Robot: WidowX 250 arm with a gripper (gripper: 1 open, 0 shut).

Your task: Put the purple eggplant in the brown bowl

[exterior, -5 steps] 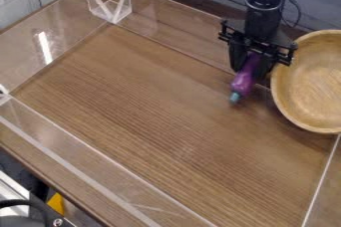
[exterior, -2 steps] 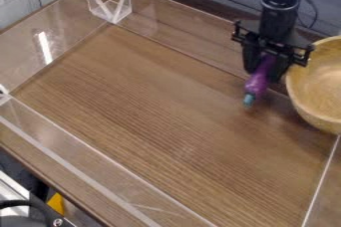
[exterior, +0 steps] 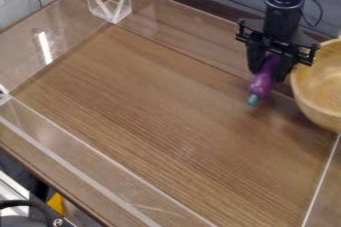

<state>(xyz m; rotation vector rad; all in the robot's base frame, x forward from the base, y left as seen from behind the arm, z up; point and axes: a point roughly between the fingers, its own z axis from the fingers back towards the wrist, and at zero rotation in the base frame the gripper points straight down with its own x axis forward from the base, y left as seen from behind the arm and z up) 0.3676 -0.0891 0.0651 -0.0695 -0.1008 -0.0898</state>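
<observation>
Purple eggplant (exterior: 262, 80) being gripped by claw (exterior: 276, 60), teal end being left hanging below claw; brown bowl (exterior: 318, 94) being kept just beside claw, presumably for short transfer.

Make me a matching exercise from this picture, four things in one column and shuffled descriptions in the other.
1. eggplant
2. bowl
3. pincer
4. clear V-shaped piece

A. near the table's far left corner in the picture
B. black, above the table
C. purple with a teal end
D. light tan, at the right edge

Pairs: 1-C, 2-D, 3-B, 4-A
</observation>
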